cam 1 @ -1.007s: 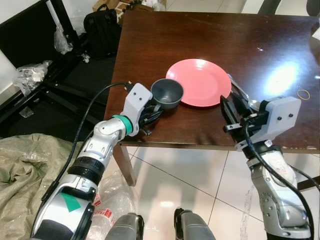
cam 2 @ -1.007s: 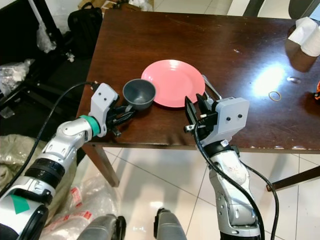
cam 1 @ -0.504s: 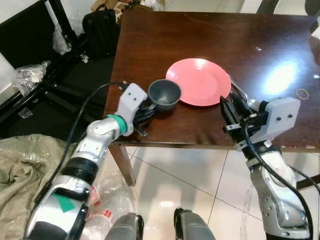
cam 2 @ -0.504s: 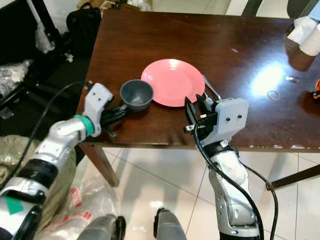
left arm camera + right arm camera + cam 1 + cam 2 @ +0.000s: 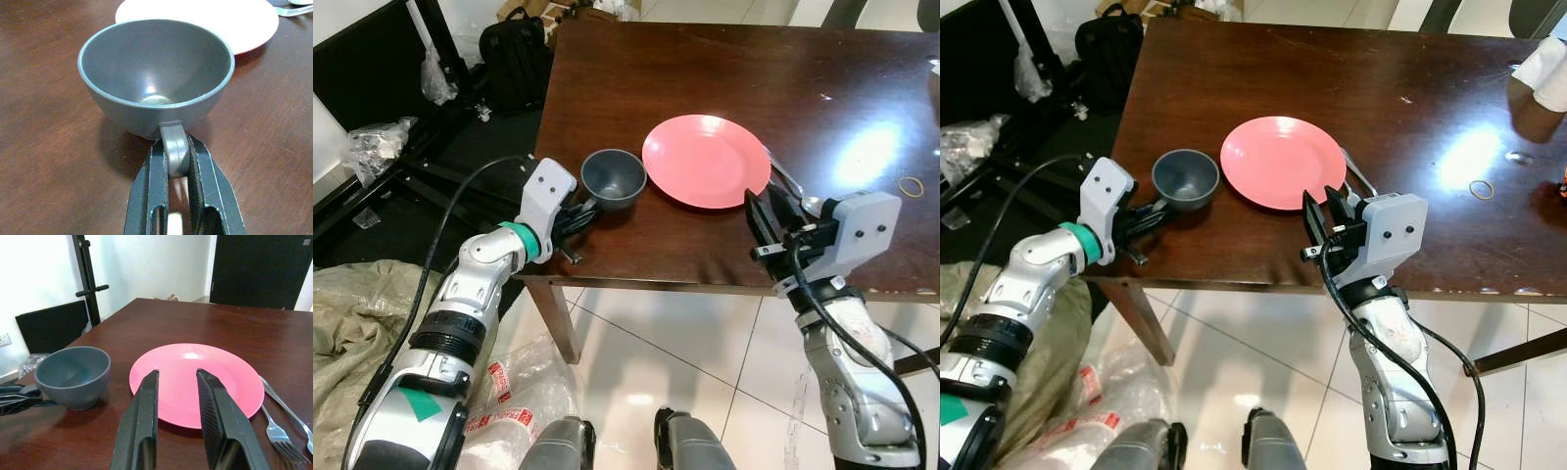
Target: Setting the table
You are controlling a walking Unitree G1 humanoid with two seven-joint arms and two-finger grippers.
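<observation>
On the dark wooden table [image 5: 705, 69], near its front left corner, a grey cup [image 5: 614, 178] stands upright just left of a pink plate [image 5: 706, 161], the two close but not touching. The left gripper [image 5: 177, 169] has its two black fingers clamped on the cup's small handle (the wrist view shows the handle pinched between them, with the cup's base on the wood). The right gripper [image 5: 177, 406] hovers at the table's front edge just before the plate, its fingers apart and holding nothing. A fork [image 5: 276, 426] and another piece of cutlery lie on the table just right of the plate. Farther right a rubber band [image 5: 909, 182] rests on the wood. A black backpack [image 5: 514, 49] sits on the floor beyond the table's left side.
</observation>
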